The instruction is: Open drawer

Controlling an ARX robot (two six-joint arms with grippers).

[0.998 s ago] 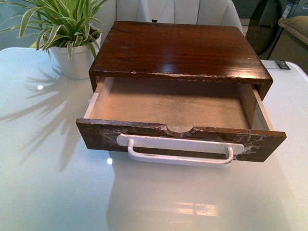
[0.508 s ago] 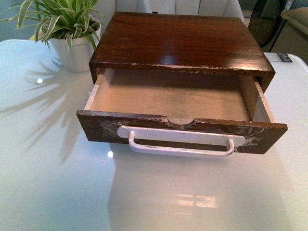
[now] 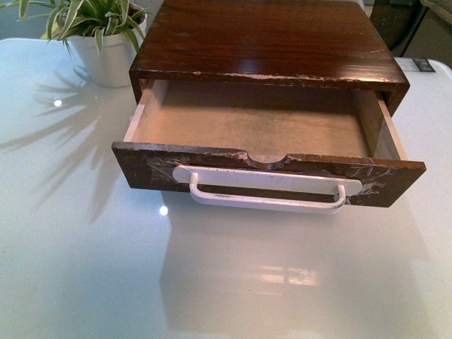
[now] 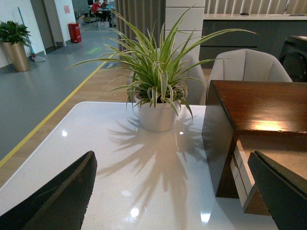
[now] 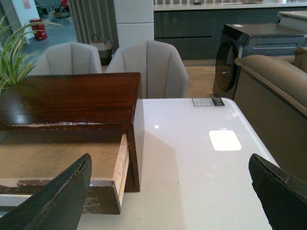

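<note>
The drawer (image 3: pixel 268 180) is pulled well out of its dark-brown wooden case (image 3: pixel 268 42). Its scratched front carries a long white bar handle (image 3: pixel 267 191) and a half-round notch in the top edge. The pale inside (image 3: pixel 254 123) holds nothing. Neither gripper shows in the front view. My left gripper (image 4: pixel 175 191) is open above the table, beside the case's left side (image 4: pixel 218 139). My right gripper (image 5: pixel 172 191) is open above the table, beside the drawer's right corner (image 5: pixel 103 199). Neither touches the drawer.
A white pot with a striped green plant (image 3: pixel 106 42) stands left of the case, also in the left wrist view (image 4: pixel 156 96). The glossy white table (image 3: pixel 226 282) spreads around. Beige chairs (image 5: pixel 148 67) stand behind it and a tan sofa (image 5: pixel 273 96) at the right.
The whole scene has slid upward in the front view, so the case's back edge and the plant's top have left the picture. The drawer stays open by the same amount.
</note>
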